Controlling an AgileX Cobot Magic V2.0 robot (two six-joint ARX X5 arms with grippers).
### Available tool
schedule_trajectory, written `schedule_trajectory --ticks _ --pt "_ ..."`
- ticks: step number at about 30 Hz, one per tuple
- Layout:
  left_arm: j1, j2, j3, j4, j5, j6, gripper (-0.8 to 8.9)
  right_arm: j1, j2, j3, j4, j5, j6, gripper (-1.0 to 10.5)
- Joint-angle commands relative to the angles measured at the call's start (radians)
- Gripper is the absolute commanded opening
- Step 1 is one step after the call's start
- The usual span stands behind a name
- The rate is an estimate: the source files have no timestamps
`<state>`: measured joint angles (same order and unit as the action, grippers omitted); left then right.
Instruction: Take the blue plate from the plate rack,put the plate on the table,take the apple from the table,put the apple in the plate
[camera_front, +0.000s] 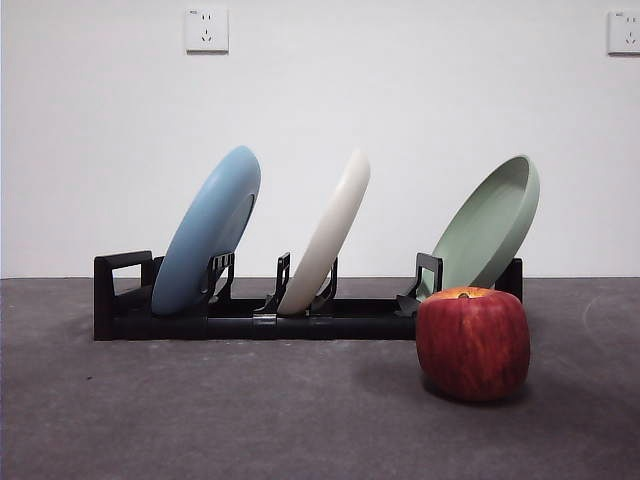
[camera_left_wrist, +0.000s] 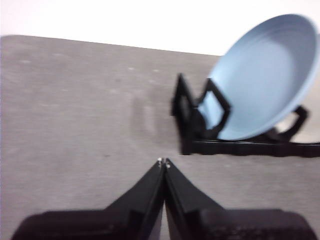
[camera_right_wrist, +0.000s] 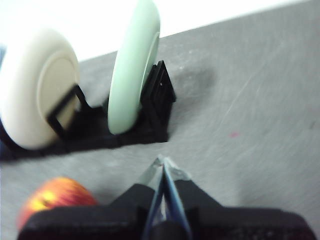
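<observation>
The table (camera_front: 200, 420), dark grey and matte, fills the lower part of the front view, and across the middle of that frame the plate rack (camera_front: 240, 322) runs low and black with all three plates leaning in its slots. The blue plate (camera_front: 205, 232) stands at the left of the frame, tilted toward the right, with the cream-white plate (camera_front: 326, 232) at centre and the pale green plate (camera_front: 488, 228) at right. The apple (camera_front: 472, 343) sits on the table at lower right, in front of the rack's end and apart from the blue plate. Nothing is lifted yet, so the step in hand looks like reaching for the blue plate. The left gripper (camera_left_wrist: 163, 161) hangs over bare table with its jaws pressed together; it would need to open wide, take the plate by its upper rim and lift along the tilt so the slot does not snag. The right gripper (camera_right_wrist: 162, 161), jaws likewise closed, waits near the apple.
</observation>
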<state>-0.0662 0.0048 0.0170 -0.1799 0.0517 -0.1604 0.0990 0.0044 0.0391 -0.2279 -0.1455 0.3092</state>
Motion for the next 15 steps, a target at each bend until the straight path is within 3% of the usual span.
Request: schedule_trajectory --ticks 1,3,8,15 --pt "0.003 -0.003 -0.009 0.029 0.08 -0.069 -0.06 0.002 -0.002 0.001 0.012 -0.05 0.157 -0.1" --pt "0.002 -0.003 0.013 0.021 0.14 -0.1 -0.06 0.002 0.014 0.033 0.01 -0.094 0.176 -0.1" --pt "0.002 0.054 0.174 -0.103 0.136 -0.103 -0.06 0.002 0.169 0.215 -0.066 -0.092 0.194 -0.1" --pt "0.002 0.327 0.449 -0.167 0.168 -0.086 -0.06 0.002 0.452 0.506 -0.143 -0.092 0.048 -0.1"
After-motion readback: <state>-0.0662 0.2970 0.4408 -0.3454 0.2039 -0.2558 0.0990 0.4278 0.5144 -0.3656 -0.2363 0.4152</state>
